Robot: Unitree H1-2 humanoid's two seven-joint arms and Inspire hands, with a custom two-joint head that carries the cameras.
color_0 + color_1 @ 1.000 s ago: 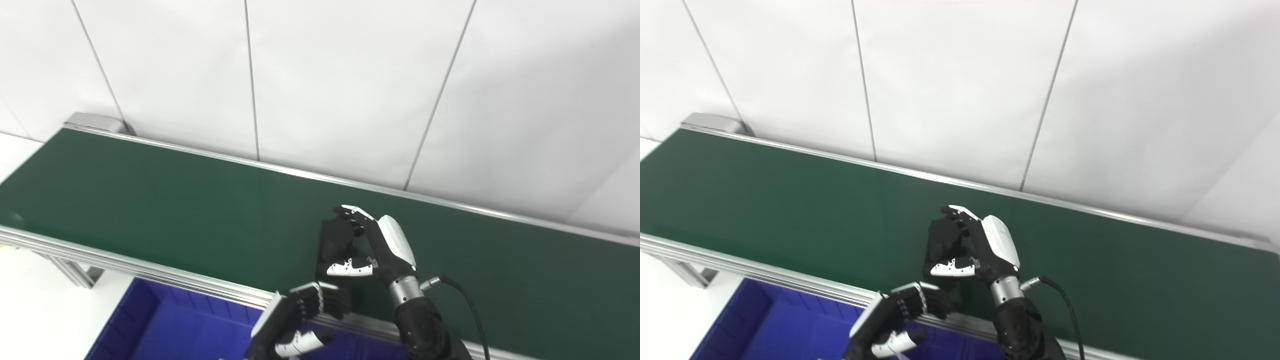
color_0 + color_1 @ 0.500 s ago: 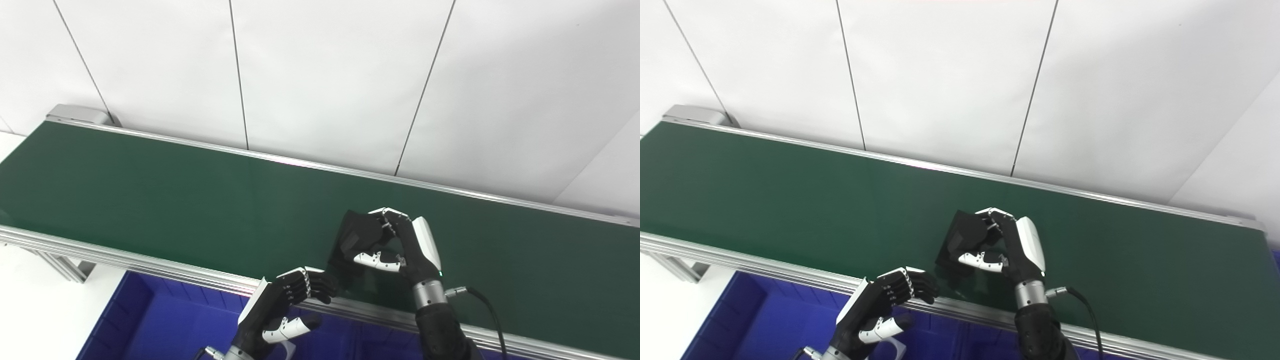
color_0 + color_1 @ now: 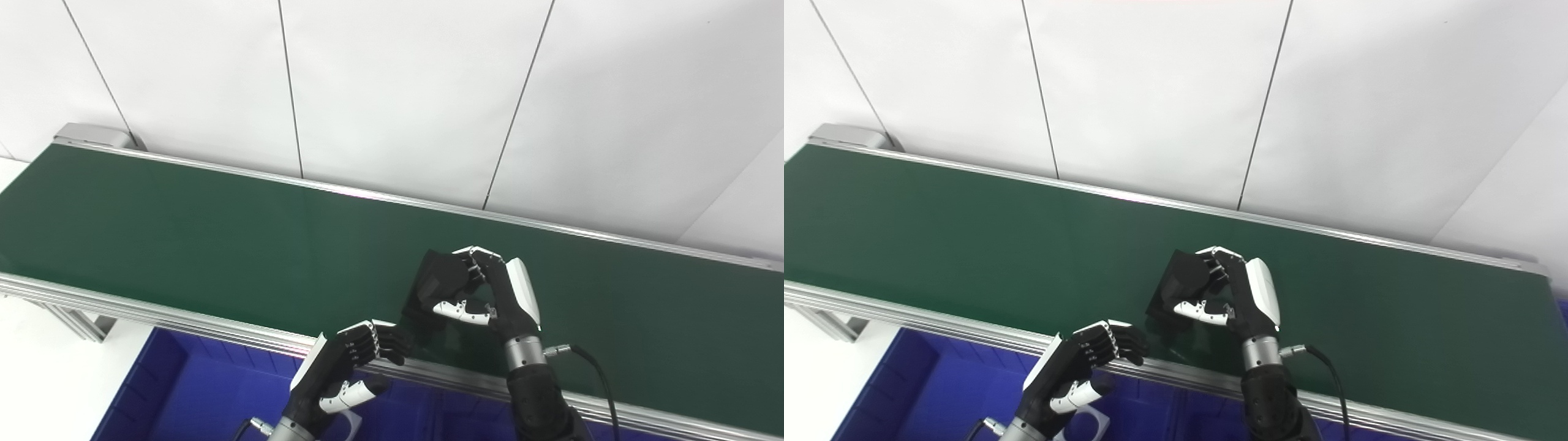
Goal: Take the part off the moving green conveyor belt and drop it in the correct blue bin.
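Note:
A flat black part (image 3: 436,282) stands tilted above the green conveyor belt (image 3: 184,245), its lower edge near the belt surface. My right hand (image 3: 490,294) is shut on the black part (image 3: 1182,280), with the fingers over its top edge and the thumb under it. My left hand (image 3: 343,367) hovers over the belt's near rail, fingers curled and apart, holding nothing. A blue bin (image 3: 202,398) lies below the near rail, under the left hand.
An aluminium rail (image 3: 153,318) runs along the belt's near side and another along the far side. White wall panels (image 3: 398,92) stand right behind the belt. The belt's end roller housing (image 3: 92,131) sits at the far left. A cable (image 3: 597,373) trails from the right wrist.
The camera has shifted. My right hand has closed on the black part and tipped it up off the belt. The left hand stays by the near rail.

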